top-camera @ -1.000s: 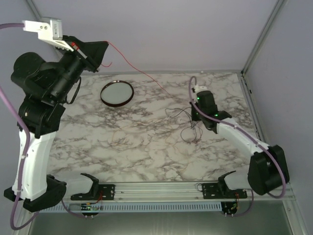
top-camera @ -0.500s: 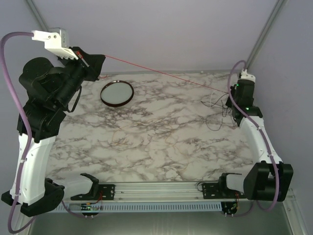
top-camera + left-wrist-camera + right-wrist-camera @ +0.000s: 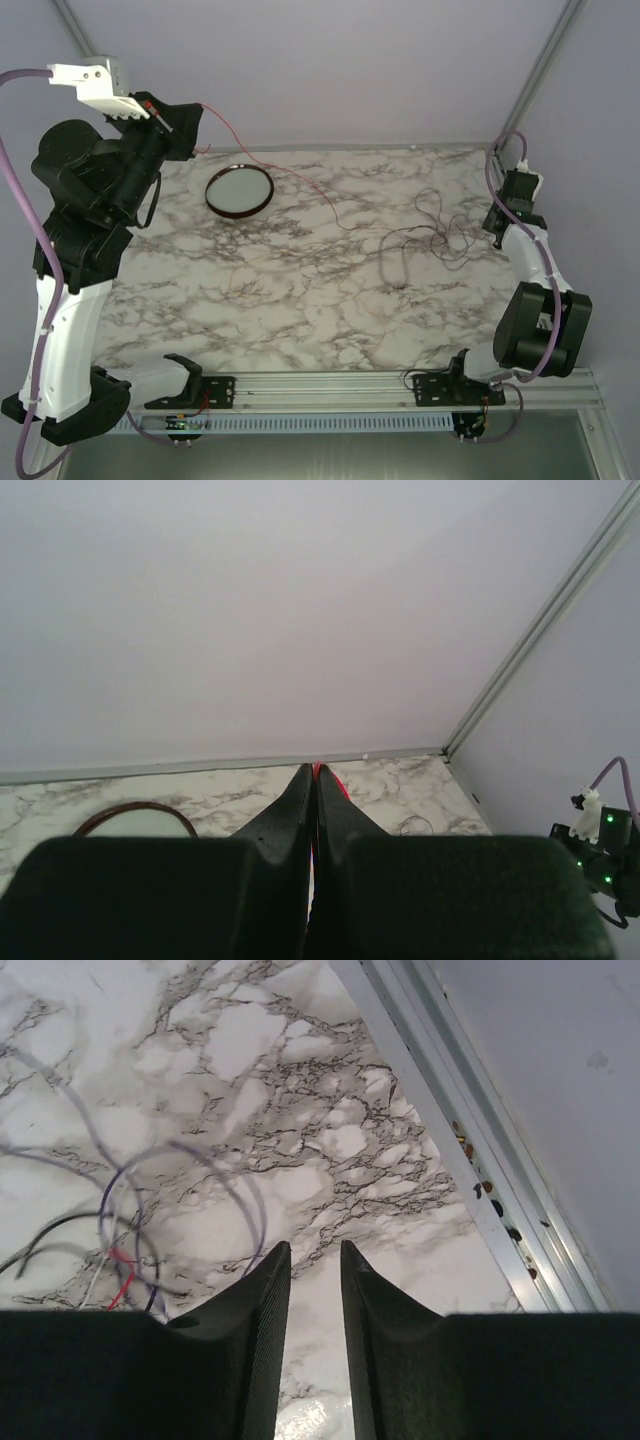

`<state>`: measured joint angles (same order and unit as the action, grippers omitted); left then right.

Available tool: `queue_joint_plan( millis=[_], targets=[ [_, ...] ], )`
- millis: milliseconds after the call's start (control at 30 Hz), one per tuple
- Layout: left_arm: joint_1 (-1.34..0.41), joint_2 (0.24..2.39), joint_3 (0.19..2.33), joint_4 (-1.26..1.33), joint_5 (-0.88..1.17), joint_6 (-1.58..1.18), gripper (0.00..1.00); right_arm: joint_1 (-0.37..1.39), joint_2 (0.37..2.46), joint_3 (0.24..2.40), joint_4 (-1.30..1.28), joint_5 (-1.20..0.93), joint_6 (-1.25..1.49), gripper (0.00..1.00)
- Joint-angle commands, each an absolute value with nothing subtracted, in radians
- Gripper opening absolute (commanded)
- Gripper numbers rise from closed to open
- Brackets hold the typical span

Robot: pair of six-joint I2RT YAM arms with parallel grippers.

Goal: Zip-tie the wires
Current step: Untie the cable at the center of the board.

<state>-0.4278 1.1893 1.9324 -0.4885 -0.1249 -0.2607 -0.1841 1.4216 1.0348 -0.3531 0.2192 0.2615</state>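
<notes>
Left claw [image 3: 314,772] pinches red strand, apparently, of wires [image 3: 430,238]; right claw [image 3: 314,1252] narrowly parted, empty; dish [image 3: 239,190] beside strand.

Left tool [image 3: 314,773] raised high, clamped tight; right tool [image 3: 313,1252] low, slightly parted.

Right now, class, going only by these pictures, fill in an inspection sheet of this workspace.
Surface: white marble-patterned tabletop, flat.
Job's things: hair-thin dark red and black wires tangled at right; one red strand runs up into the left gripper.
Clutter: round dark-rimmed dish, far left.
Grippers: left gripper raised, shut on that strand; right gripper open, empty, by the right edge.
Cables: thick lilac cables along both arms.
Surroundings: plain lilac walls, metal frame posts.
</notes>
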Motion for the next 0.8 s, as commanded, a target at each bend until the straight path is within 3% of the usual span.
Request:
queue_joint_plan(
  millis=[0, 100, 233, 333, 433, 567, 767],
  targets=[
    [-0.421, 1.19, 1.917, -0.434, -0.099, -0.27, 0.0, -0.204, 1.435, 1.043, -0.335, 0.196, 0.281, 0.28],
    [-0.421, 1.208, 1.905, -0.427, -0.049, -0.286, 0.0, -0.202, 1.408, 1.029, -0.304, 0.119, 0.269, 0.4],
    [-0.422, 1.213, 1.881, -0.398, -0.007, -0.299, 0.0, -0.147, 1.319, 0.974, -0.243, -0.158, 0.26, 0.6],
    [-0.422, 1.214, 1.875, -0.385, 0.009, -0.304, 0.0, -0.019, 1.226, 0.892, -0.121, -0.354, 0.25, 0.8],
    [-0.422, 1.218, 1.875, -0.378, 0.019, -0.307, 0.0, 0.141, 1.15, 0.78, 0.071, -0.39, 0.242, 0.93],
    [-0.422, 1.222, 1.883, -0.37, 0.028, -0.312, 0.0, 0.312, 1.174, 0.709, 0.276, -0.423, 0.208, 0.99],
    [-0.422, 1.217, 1.9, -0.368, 0.04, -0.32, 0.0, 0.468, 1.312, 0.772, 0.298, -0.48, 0.119, 0.99]
  ],
)
